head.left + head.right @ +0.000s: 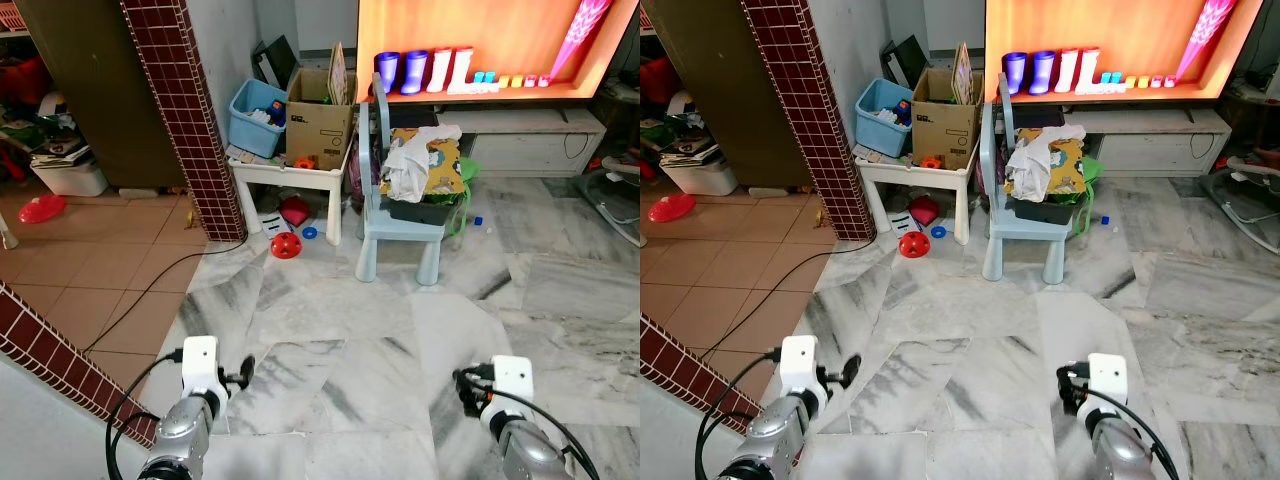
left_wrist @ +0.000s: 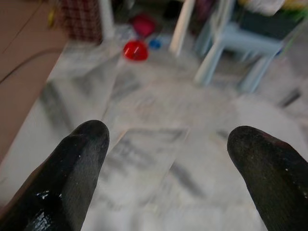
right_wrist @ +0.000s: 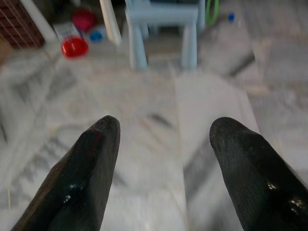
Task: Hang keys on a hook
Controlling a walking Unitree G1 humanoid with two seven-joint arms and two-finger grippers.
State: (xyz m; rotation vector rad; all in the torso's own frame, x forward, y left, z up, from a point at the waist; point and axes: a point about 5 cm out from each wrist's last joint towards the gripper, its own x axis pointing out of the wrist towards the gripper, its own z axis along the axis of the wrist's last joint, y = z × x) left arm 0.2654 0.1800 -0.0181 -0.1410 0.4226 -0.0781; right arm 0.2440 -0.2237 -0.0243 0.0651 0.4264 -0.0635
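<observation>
Both arms are held low over the marble floor [image 1: 340,330], pointing forward. My left gripper [image 2: 168,131] is open, and between its two black fingers [image 2: 72,163] I see nothing but floor. My right gripper [image 3: 166,123] is open too, its fingers [image 3: 240,159] spread wide with nothing held. In the eye views the left gripper [image 1: 243,372] sits at the bottom left and the right gripper [image 1: 465,385] at the bottom right, each behind a white wrist block.
A red-tiled pillar [image 1: 190,120] stands ahead on the left, with a white kids' table [image 1: 290,175] carrying a cardboard box [image 1: 320,115] and a blue bin [image 1: 258,115]. A pale blue chair [image 1: 400,235] holds clothes. On the floor lie a red toy [image 1: 286,246] and a black cable [image 1: 150,290]. A low tiled wall [image 1: 60,360] runs near left.
</observation>
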